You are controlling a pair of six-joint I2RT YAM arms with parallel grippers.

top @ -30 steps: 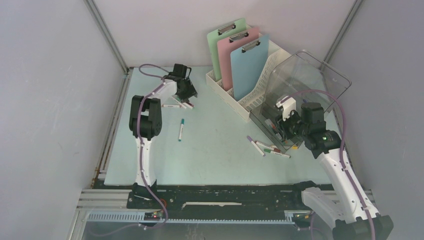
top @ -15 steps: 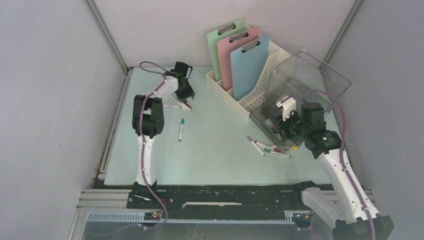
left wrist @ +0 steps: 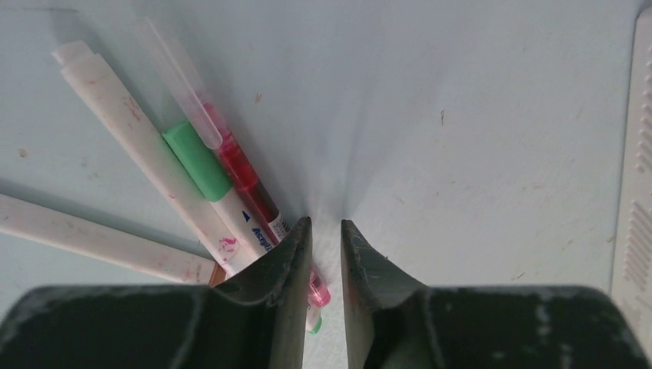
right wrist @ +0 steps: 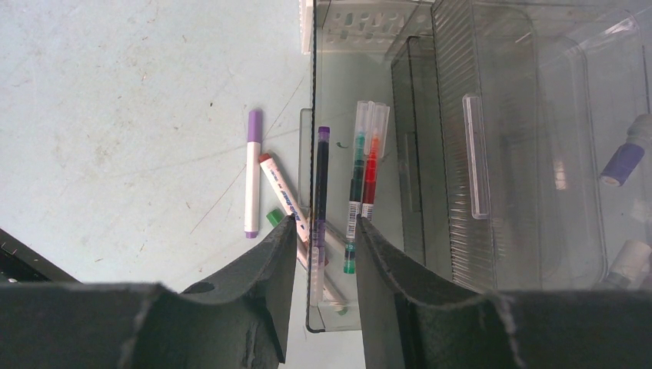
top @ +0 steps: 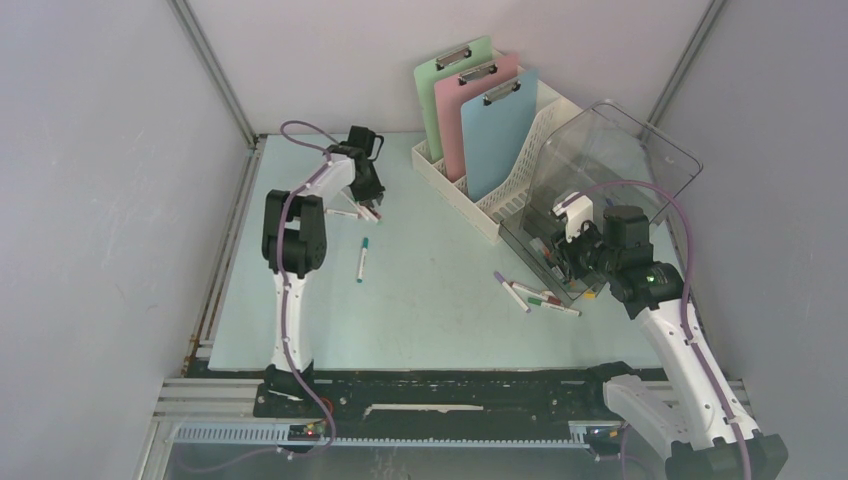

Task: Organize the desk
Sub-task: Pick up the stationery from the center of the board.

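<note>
While both tools (left wrist: 324,231) (right wrist: 326,231) sit nearly clenched, empty, three clipboards (top: 478,110) stand upright.

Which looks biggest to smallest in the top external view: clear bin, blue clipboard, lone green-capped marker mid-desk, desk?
1. desk
2. clear bin, though it stands tipped up toward the camera, so it may look larger than it is
3. blue clipboard, lower part hidden in the white rack
4. green-capped marker
</note>
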